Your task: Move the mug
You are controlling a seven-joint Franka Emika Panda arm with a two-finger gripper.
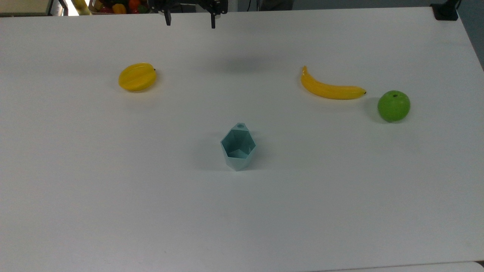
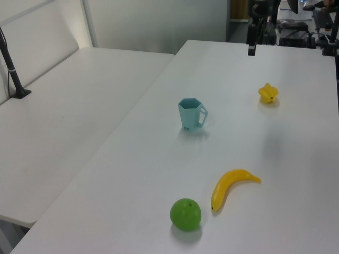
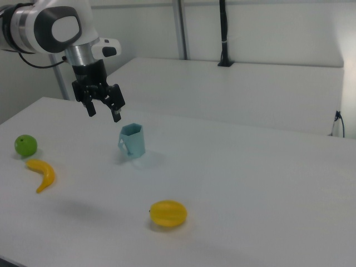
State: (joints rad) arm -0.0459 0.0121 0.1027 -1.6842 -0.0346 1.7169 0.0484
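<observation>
Mug, pale teal-blue and faceted, stands upright on the white table near the centre of the top view, its hexagonal rim open to the camera and its small handle tab with a hole pointing toward 12 o'clock. Taking the mug as the dial's centre in the top view, a yellow ridged fruit lies at about 10 o'clock, a banana at about 2 o'clock, and a green apple just past the banana's dark-tipped end, close to it but apart; all three sit well clear of the mug. The gripper hangs in the air at about 12 o'clock, at the far edge of the table, with its two black fingers spread wide and nothing between them. In the right view the gripper is carried by the white arm above the tabletop, up and toward 10 o'clock from the mug, not touching it; the banana and apple lie at the right view's left and the yellow fruit nearer the camera. In the left view the mug stands mid-table, handle toward 3 o'clock, with the apple and banana in the foreground.
</observation>
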